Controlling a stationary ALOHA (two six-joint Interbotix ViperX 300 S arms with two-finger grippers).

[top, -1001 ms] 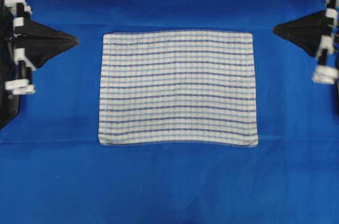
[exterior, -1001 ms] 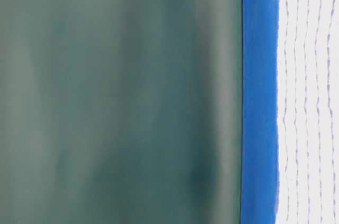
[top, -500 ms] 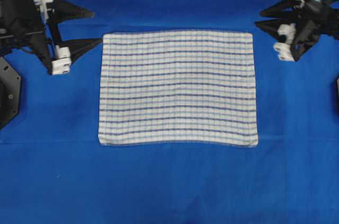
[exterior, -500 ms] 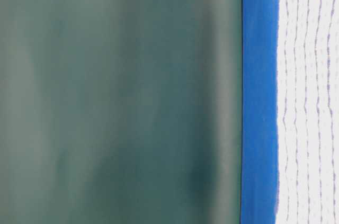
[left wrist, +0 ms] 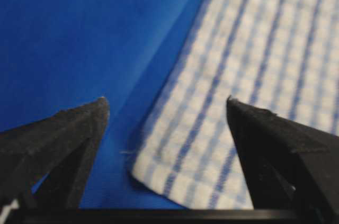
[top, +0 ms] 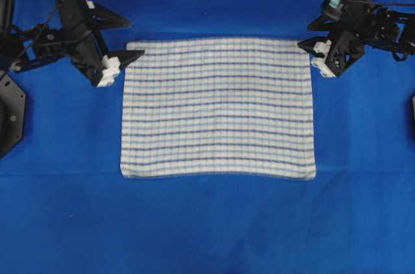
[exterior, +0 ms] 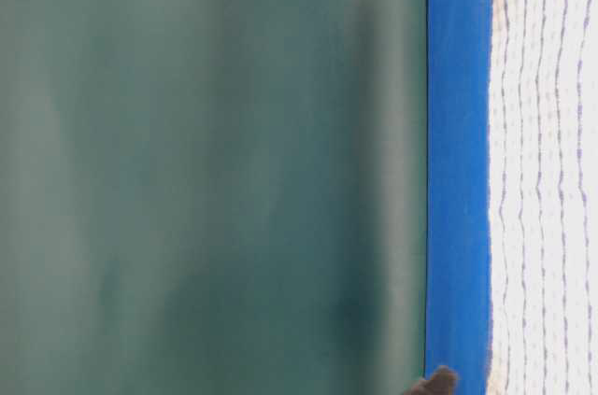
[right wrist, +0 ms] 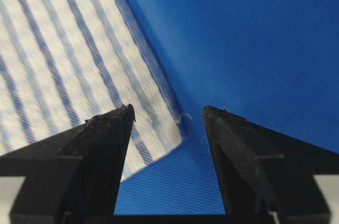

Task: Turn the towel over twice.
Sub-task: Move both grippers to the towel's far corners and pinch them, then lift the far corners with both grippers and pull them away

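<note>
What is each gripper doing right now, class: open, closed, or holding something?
Left gripper: open, empty, straddling a corner of the towel.
Right gripper: open, empty, straddling the towel's other far corner.

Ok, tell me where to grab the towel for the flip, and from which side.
Take the towel by its two far corners, one per gripper, coming from outside each short edge. It lies flat with only hems and corners offering a liftable edge. The open left gripper already straddles its corner and the open right gripper its own, so closing there looks most promising.
</note>
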